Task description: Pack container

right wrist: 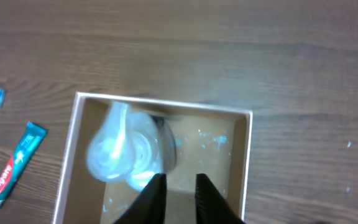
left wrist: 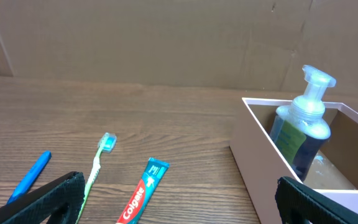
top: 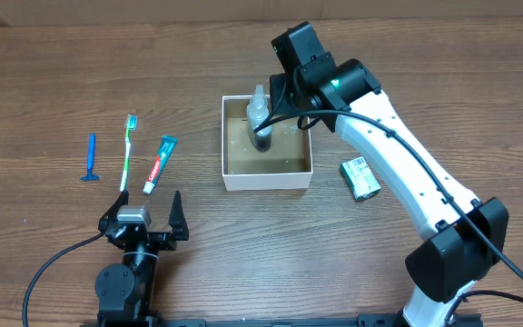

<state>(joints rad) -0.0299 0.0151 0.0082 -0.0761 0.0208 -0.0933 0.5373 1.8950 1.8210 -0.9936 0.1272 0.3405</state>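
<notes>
The container [top: 266, 179] is a shallow white-walled box with a brown floor at the table's middle; it also shows in the left wrist view [left wrist: 253, 143] and the right wrist view [right wrist: 160, 102]. A clear pump bottle [top: 260, 113] stands upright in its back left part [left wrist: 303, 124] [right wrist: 123, 149]. My right gripper [top: 280, 123] hangs over the box, just right of the bottle, fingers [right wrist: 178, 193] a narrow gap apart with nothing between them. My left gripper [top: 143, 218] is wide open and empty near the front edge [left wrist: 179, 208].
Left of the box lie a Colgate toothpaste tube [top: 161, 163] [left wrist: 140, 196] [right wrist: 14, 165], a green toothbrush [top: 128, 150] [left wrist: 95, 168] and a blue razor [top: 90, 159] [left wrist: 30, 177]. A small green packet [top: 360, 177] lies right of the box.
</notes>
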